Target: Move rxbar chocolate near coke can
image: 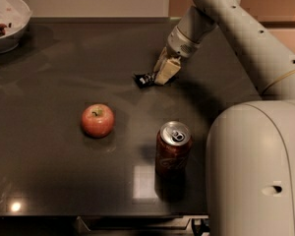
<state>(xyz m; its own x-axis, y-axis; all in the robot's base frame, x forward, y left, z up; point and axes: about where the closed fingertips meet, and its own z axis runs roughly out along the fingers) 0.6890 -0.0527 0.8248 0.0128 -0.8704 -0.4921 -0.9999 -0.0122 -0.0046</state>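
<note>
Lying left-right: rxbar chocolate [144,79] | claw [164,73] at its right end

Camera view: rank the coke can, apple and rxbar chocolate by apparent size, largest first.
1. coke can, though it sits nearest the camera.
2. apple.
3. rxbar chocolate, partly hidden by the tool, which is at its right end.
</note>
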